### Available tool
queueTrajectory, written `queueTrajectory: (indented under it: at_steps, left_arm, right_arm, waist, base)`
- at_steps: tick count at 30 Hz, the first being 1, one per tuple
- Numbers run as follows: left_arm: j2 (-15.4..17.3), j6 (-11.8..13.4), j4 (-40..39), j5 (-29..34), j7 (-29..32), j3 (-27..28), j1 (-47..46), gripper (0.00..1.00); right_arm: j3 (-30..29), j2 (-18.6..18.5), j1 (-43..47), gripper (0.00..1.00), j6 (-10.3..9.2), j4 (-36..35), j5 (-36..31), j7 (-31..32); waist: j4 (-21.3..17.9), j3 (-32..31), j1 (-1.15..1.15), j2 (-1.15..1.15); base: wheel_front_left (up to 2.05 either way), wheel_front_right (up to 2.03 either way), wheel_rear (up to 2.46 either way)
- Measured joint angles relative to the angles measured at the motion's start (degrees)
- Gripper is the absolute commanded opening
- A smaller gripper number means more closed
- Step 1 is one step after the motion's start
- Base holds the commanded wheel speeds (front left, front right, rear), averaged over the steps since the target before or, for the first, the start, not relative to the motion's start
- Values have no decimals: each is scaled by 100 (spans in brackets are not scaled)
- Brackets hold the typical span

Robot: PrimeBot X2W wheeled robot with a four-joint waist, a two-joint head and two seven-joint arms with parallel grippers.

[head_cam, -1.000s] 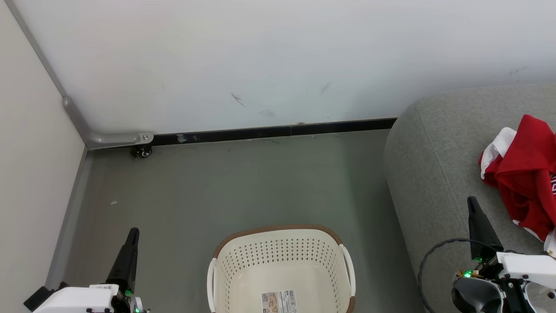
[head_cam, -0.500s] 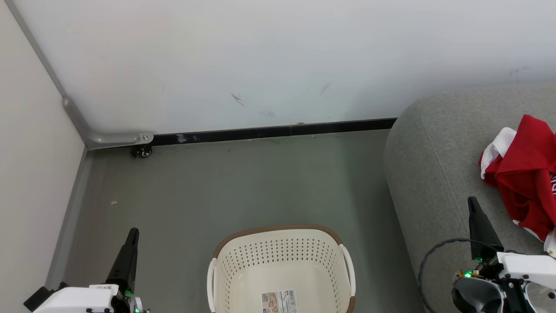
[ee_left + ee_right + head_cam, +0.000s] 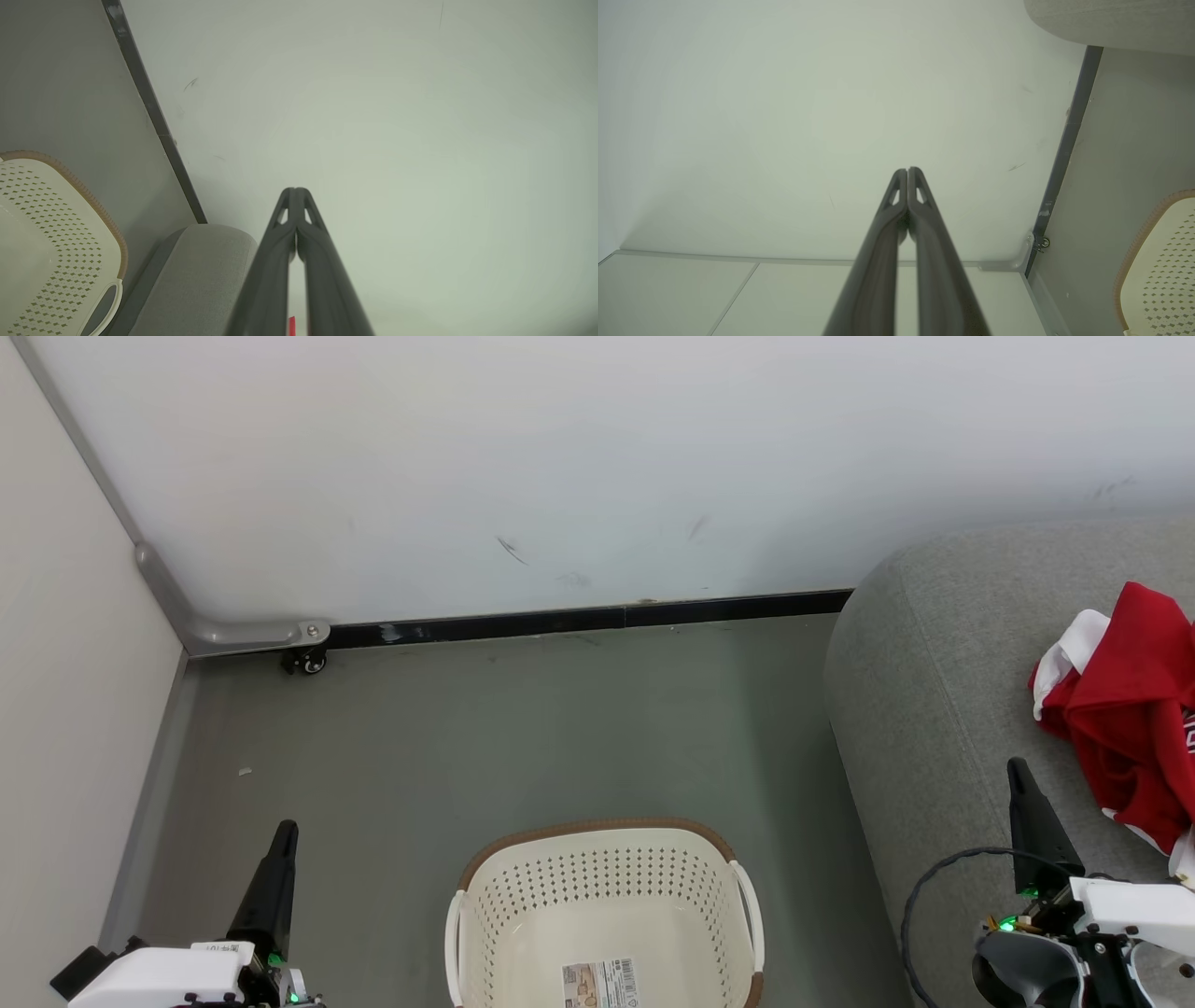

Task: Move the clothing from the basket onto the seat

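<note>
The red clothing [image 3: 1134, 709] with white trim lies crumpled on the grey seat [image 3: 934, 691] at the right edge of the head view. The cream perforated basket [image 3: 602, 882] with a brown rim stands on the floor at bottom centre, holding nothing but a label sticker [image 3: 602, 983] on its bottom. My left gripper [image 3: 285, 831] is shut at lower left, above the floor beside the basket. My right gripper [image 3: 1016, 770] is shut at lower right, over the seat and just left of the clothing. Both wrist views show the fingers pressed together, left gripper [image 3: 295, 191] and right gripper [image 3: 907, 171], with nothing held.
A white wall [image 3: 560, 467] with a black baseboard [image 3: 588, 618] closes the back. A pale panel [image 3: 56, 709] stands at left, with a grey bracket and small caster [image 3: 308, 661] at its foot. Grey floor [image 3: 513, 728] lies between wall, basket and seat.
</note>
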Motion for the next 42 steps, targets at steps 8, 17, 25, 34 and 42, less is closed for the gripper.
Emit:
queueTrajectory:
  at_steps: [8,17,25,34,42]
  left_arm:
    - [-1,0,5,0,0,2,0,0]
    - [-2,-1,9,0,0,3,0,0]
    - [-3,-1,14,0,0,4,0,0]
    - [-4,-1,20,0,0,5,-1,0]
    - [-5,-1,25,0,0,9,-1,0]
  right_arm:
    - [-11,1,-1,0,0,0,0,18]
    - [-22,4,-1,0,0,1,-1,25]
    - [-31,8,-1,0,0,2,-2,41]
    - [-37,10,-1,0,0,2,-7,41]
    - [-45,11,-1,0,0,3,-8,42]
  waist:
    - [0,0,0,0]
    - [0,0,0,0]
    - [0,0,0,0]
    - [0,0,-1,0]
    - [0,0,0,0]
  base:
    - [0,0,0]
    - [0,0,0]
    - [0,0,0]
    - [0,0,0]
    - [0,0,0]
